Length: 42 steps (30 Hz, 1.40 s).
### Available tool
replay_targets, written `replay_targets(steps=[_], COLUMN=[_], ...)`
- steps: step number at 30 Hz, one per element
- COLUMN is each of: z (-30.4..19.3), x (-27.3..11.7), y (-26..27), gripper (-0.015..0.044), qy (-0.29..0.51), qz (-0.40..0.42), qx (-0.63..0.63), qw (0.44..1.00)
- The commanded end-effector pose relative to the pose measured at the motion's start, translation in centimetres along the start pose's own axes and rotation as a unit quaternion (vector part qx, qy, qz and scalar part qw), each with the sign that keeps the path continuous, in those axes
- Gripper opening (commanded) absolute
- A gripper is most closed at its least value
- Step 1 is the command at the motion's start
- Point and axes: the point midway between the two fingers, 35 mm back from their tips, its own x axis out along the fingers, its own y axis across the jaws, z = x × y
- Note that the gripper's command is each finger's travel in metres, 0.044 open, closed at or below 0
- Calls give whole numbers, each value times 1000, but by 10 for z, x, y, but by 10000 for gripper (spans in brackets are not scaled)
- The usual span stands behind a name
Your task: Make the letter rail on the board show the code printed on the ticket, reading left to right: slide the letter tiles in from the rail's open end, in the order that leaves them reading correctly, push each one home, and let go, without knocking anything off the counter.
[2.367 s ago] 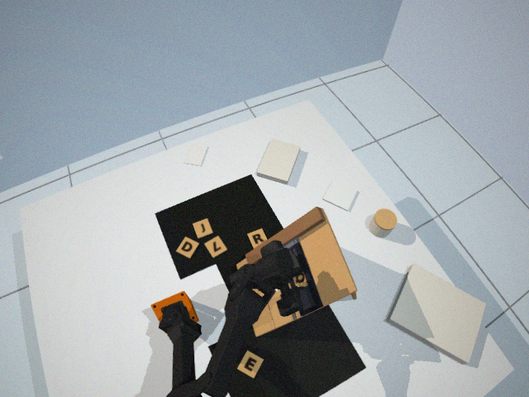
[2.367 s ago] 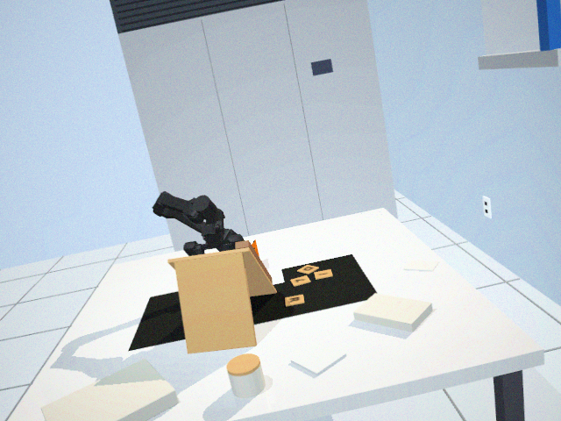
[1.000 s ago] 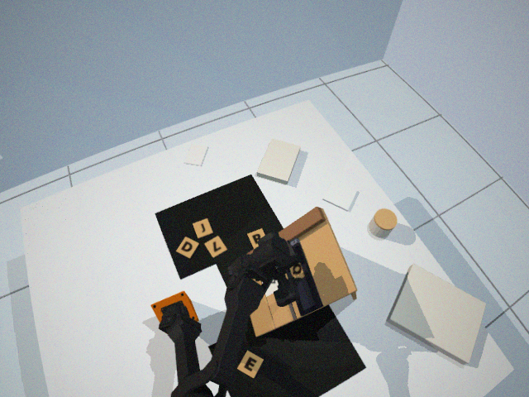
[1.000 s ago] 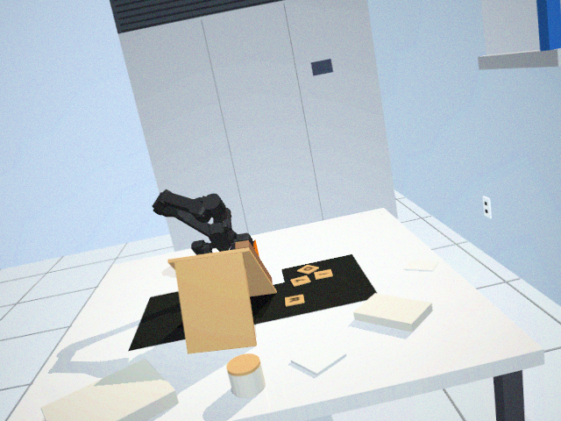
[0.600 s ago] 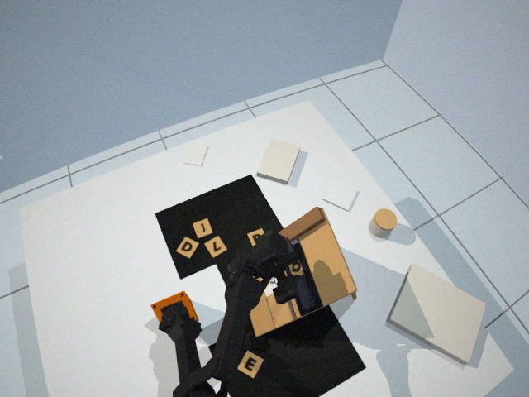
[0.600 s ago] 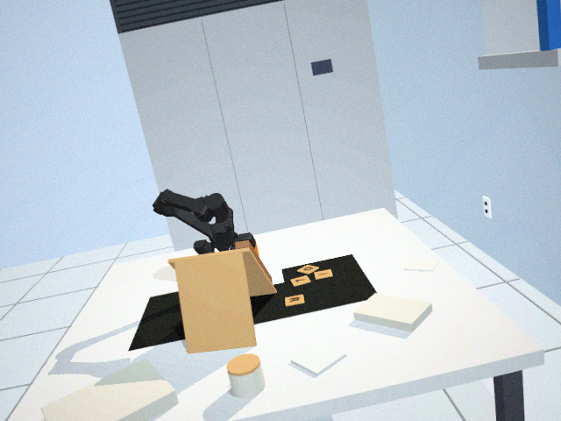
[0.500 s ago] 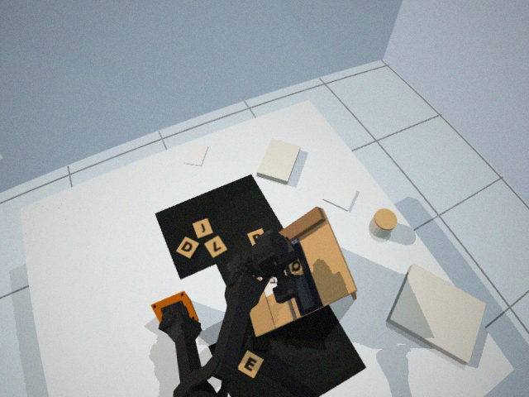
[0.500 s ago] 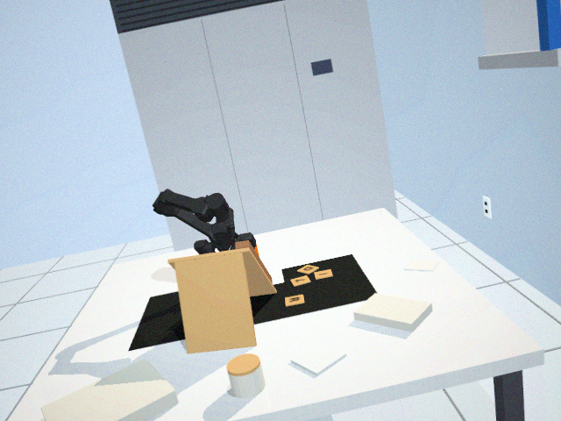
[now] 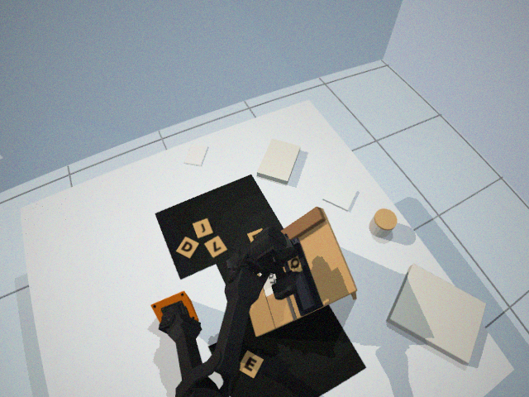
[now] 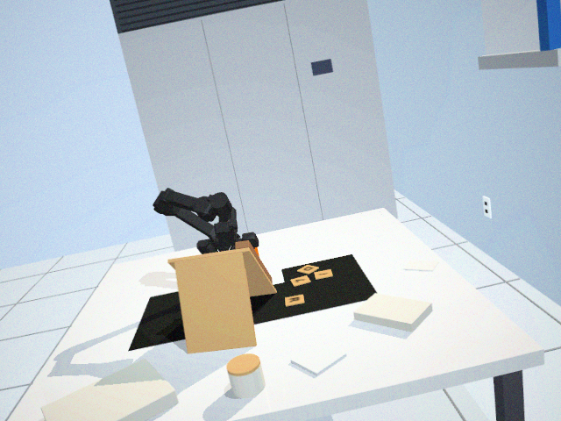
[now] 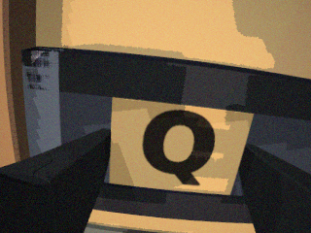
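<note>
The tan sloped board (image 9: 335, 251) (image 10: 217, 308) carries a dark letter rail (image 9: 307, 297) (image 11: 136, 75). My gripper (image 9: 290, 265) (image 11: 177, 147) is shut on the Q tile, one finger on each side. The Q tile (image 9: 294, 263) (image 11: 123, 146) sits upright in the rail, and bare rail shows on its left in the wrist view. No other tile shows in the rail. The J tile (image 9: 202, 227) (image 10: 323, 274), D tile (image 9: 187, 247) (image 10: 308, 268), L tile (image 9: 216, 246) (image 10: 300, 281), R tile (image 9: 255, 235) (image 10: 294, 300) and E tile (image 9: 250, 364) lie flat. The ticket (image 9: 269, 289) is mostly hidden; its code is unreadable.
A brown block (image 9: 304, 222) (image 11: 20, 73) stands along one side of the board. Black mats (image 9: 221, 196) (image 10: 337, 289) lie around it. A lidded jar (image 9: 384, 222) (image 10: 245, 378), a large pale block (image 9: 444, 316) (image 10: 113, 398) and a smaller pale block (image 9: 279, 160) (image 10: 394, 310) stand beyond.
</note>
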Motion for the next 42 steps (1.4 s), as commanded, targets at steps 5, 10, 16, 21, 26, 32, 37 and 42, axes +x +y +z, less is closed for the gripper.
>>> replay_targets(steps=[5,10,16,21,26,32,37,42], z=[0,0,0,0,0,0,0,0], x=[1,1,1,0,-2,-11,-17,-21], y=[5,8,11,10,10,10,9,12], gripper=[0,0,0,131,263,295,295,295], qy=[1,1,1,0,1,1,1,1], qz=[-3,-3,-3,0,-3,-3,-3,-3], qx=[0,0,0,0,0,0,0,0], qw=[1000,1000,1000,1000,1000,1000,1000,1000])
